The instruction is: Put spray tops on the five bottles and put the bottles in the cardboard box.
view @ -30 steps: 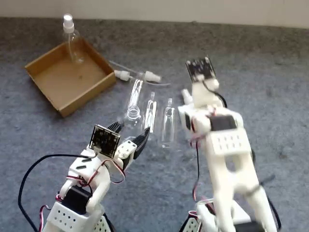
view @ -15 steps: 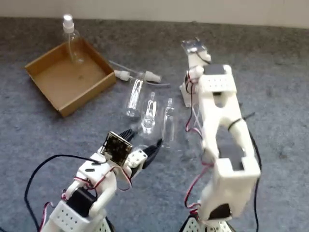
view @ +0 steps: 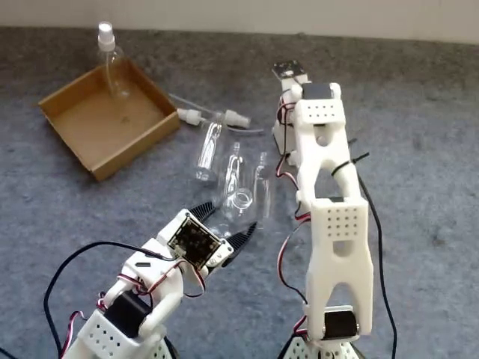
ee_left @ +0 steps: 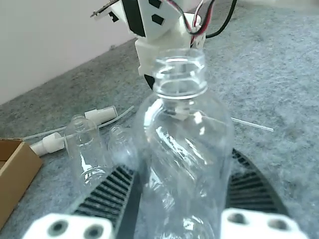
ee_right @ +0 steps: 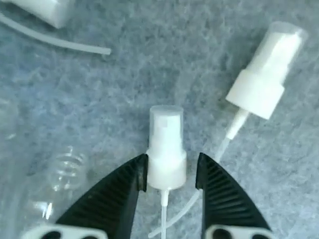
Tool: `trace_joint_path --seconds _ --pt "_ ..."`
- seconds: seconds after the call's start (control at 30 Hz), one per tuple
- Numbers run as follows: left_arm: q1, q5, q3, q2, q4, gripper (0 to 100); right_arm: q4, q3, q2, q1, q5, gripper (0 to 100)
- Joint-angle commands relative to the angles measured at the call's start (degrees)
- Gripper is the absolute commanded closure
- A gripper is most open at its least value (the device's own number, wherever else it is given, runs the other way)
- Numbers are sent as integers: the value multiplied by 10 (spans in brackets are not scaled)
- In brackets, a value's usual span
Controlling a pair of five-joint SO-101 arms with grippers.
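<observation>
My left gripper (ee_left: pixel 182 191) is shut on a clear open-necked bottle (ee_left: pixel 182 144), which it holds neck-up above the carpet; in the high view the bottle (view: pixel 239 200) sits between the black fingers (view: pixel 203 212). My right gripper (ee_right: pixel 171 163) is down at the carpet, its jaws still open on both sides of a white spray top (ee_right: pixel 167 144) with its tube trailing. The right arm (view: pixel 318 142) stretches out beside three clear bottles (view: pixel 233 168) lying on the carpet. The cardboard box (view: pixel 138 149) stands at the far left with one capped bottle (view: pixel 111 63) at its far corner.
A second spray top (ee_right: pixel 264 74) lies just beside the one between my right jaws, and another (ee_right: pixel 45 7) lies farther off. Two spray tops (view: pixel 191 116) (view: pixel 236 118) with long tubes lie between the box and the bottles. Bare grey carpet spreads to the right.
The right arm has stretched forward and lowered its gripper onto the spray top beside the bottles. The left arm has carried its bottle to the right and nearer, toward the middle.
</observation>
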Motion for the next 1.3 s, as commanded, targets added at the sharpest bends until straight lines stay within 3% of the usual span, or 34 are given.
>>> trace_joint_path --seconds 0.0,0.13,0.37,0.57,0.93,1.13,1.27 --pt "7 -4 12 -8 -11 899 53 -137 54 0 10 847" --pt "7 -4 12 -8 -11 899 89 -205 102 -17 57 847" --pt "7 -4 12 -8 -11 899 95 -269 121 -16 55 852" --pt "7 -4 12 -8 -11 899 96 -297 120 -15 55 995" --pt "7 -4 12 -7 -11 899 123 -365 119 -3 54 993" --pt "36 -4 12 -7 -11 899 123 -483 58 45 -61 993" --pt "87 -4 12 -6 -10 899 124 -451 -12 61 -76 993"
